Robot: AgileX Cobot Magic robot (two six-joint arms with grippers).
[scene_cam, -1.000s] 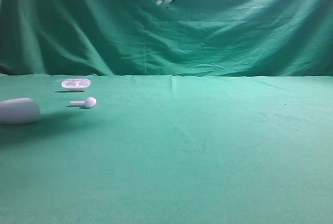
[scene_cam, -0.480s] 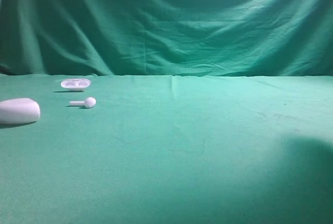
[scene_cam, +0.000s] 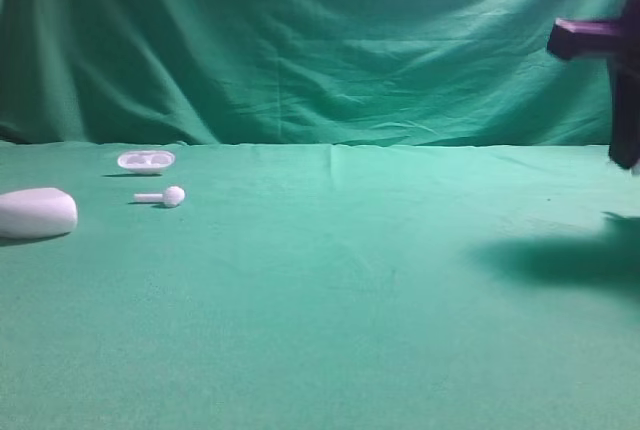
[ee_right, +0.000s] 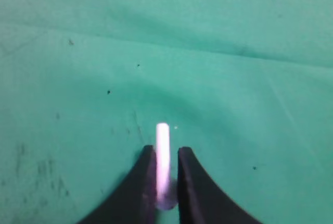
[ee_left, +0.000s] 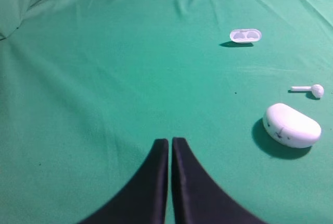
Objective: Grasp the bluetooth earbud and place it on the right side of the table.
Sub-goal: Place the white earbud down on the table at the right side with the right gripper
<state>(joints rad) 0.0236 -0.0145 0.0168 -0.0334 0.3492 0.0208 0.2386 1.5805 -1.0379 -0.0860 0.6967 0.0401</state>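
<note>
Pinching bluetooth earbud [ee_right: 163, 156], right gripper [ee_right: 165, 174], seemingly airborne

Bare table [scene_cam: 360, 290] spreads right of stemmed earbud [scene_cam: 163, 196].

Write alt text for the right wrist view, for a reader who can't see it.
The right hand pinches a small white bluetooth earbud between its two dark fingers, the stem poking out past the tips. Below it lies the green cloth of the table, lightly creased and flecked with a few dark specks.
</note>
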